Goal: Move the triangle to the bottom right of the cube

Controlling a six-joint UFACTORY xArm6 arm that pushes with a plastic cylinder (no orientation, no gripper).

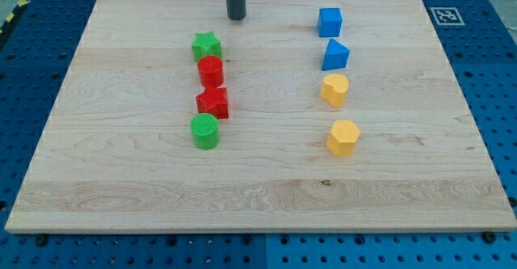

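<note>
The rod's tip (236, 16) stood near the board's (266, 188) top edge, touching nothing, above and right of the green star (207, 45). The blue triangle (335, 56) sat just below the blue cube (329, 22), perhaps touching it. A yellow heart-like block (334, 90) lay beneath them.

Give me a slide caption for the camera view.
My tip at board's top; blue triangle directly below blue cube.

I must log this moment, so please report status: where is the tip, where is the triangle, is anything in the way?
My tip at view's top, above green star, touching nothing. Blue triangle directly below blue cube. Yellow heart close below triangle.
</note>
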